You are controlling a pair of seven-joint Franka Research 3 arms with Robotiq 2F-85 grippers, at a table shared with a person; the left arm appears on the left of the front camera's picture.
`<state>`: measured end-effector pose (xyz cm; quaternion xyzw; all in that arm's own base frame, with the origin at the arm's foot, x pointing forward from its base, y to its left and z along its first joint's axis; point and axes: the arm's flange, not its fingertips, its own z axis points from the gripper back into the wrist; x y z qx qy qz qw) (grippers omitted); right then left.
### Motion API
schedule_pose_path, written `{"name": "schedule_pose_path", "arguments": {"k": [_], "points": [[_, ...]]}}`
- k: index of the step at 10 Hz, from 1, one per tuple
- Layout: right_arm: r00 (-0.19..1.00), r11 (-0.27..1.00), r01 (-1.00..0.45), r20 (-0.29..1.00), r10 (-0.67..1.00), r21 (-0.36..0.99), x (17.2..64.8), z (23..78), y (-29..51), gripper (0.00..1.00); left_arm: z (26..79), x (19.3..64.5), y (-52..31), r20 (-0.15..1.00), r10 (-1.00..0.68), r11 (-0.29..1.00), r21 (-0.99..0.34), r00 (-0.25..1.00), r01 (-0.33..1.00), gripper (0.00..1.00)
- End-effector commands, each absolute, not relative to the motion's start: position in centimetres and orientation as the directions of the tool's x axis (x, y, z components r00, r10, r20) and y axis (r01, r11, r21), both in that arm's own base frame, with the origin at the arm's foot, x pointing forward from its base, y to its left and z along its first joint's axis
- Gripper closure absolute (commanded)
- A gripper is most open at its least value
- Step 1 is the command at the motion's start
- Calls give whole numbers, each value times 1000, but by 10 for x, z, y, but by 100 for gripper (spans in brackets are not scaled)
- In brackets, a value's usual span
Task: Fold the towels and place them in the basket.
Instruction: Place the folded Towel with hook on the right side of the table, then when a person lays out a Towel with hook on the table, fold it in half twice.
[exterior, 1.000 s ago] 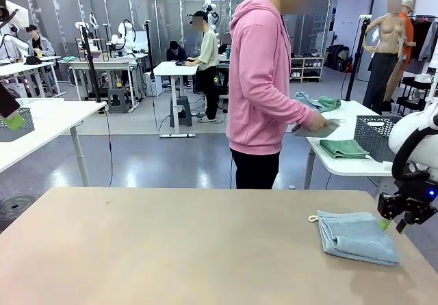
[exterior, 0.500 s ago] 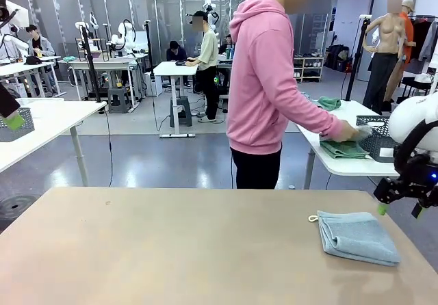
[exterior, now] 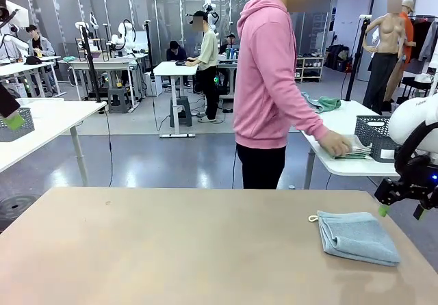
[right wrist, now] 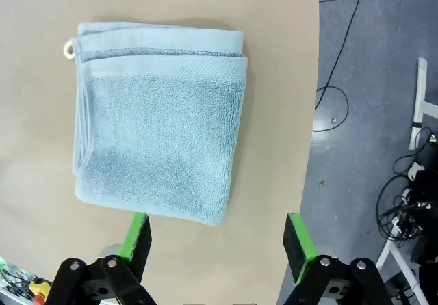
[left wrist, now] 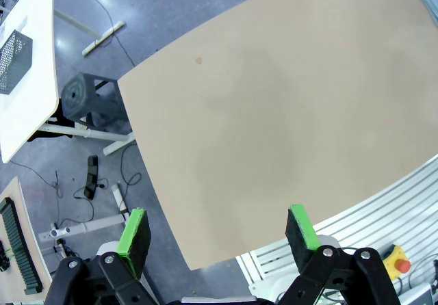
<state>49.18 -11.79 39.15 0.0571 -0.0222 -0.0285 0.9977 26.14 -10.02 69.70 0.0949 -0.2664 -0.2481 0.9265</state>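
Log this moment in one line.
towel: folded, on table | right gripper: open, above towel | left gripper: open, empty | person's hand: on towel stack, side table

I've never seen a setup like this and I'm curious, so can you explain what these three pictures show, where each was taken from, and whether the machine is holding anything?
This is a two-armed robot at a tan table. The wide picture looks across it from the robot's side; the other two come from wrist cameras looking past green-padded fingers. One folded pale blue towel lies near the table's right edge. The right robot hand hovers near it, open and empty; the left robot hand is open too, holding nothing. Beyond, a person in a pink hoodie rests a hand on folded towels on a white side table, beside a dark mesh basket.
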Motion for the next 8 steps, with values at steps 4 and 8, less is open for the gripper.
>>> {"name": "schedule_pose_path", "arguments": {"k": [4, 8], "points": [[997, 991, 45, 49, -52, 130, 492, 390, -119, 3, 696, 262, -101, 454, -506, 861, 316, 734, 398, 0], [997, 991, 45, 49, -52, 130, 492, 390, -119, 3, 696, 262, -101, 454, -506, 861, 316, 734, 398, 0]]}}
